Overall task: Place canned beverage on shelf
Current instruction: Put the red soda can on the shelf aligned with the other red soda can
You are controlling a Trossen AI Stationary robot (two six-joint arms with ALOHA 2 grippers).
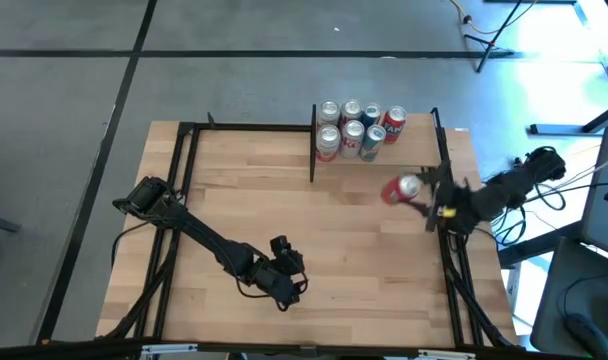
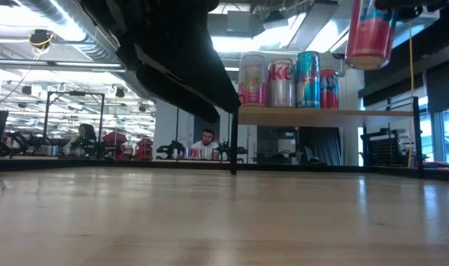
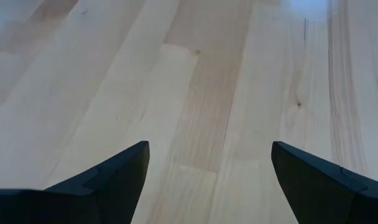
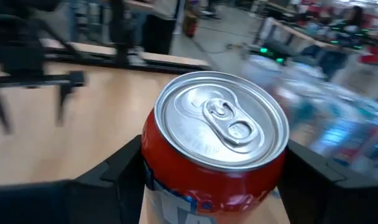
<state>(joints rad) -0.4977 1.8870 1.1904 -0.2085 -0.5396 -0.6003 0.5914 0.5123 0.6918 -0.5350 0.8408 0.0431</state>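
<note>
**Q:** What is my right gripper [image 1: 421, 192] doing?

**A:** I have it clamped on one red can [image 1: 401, 189], a finger on each side of the body. The right wrist view shows the silver lid and pull tab [image 4: 229, 119] facing the camera. The can is lifted clear of the table [image 1: 284, 210], near its right edge.

**Q:** How many cans in all?

**A:** I count eight from above: the one I hold, plus seven standing on the shelf [image 1: 424, 152], four in the back row and three in front. The low view shows four of those upright along the shelf board [image 2: 324, 113].

**Q:** Where is the shelf from the gripper?

**A:** At the table's far right corner, just beyond the held can. Black posts [image 1: 313, 145] frame it. The seven cans fill its left part; bare board remains on its right, nearest my gripper.

**Q:** And the left gripper [image 1: 284, 283]?

**A:** Fingers spread wide, holding nothing, low over bare wood near the front edge, well apart from the cans.
</note>
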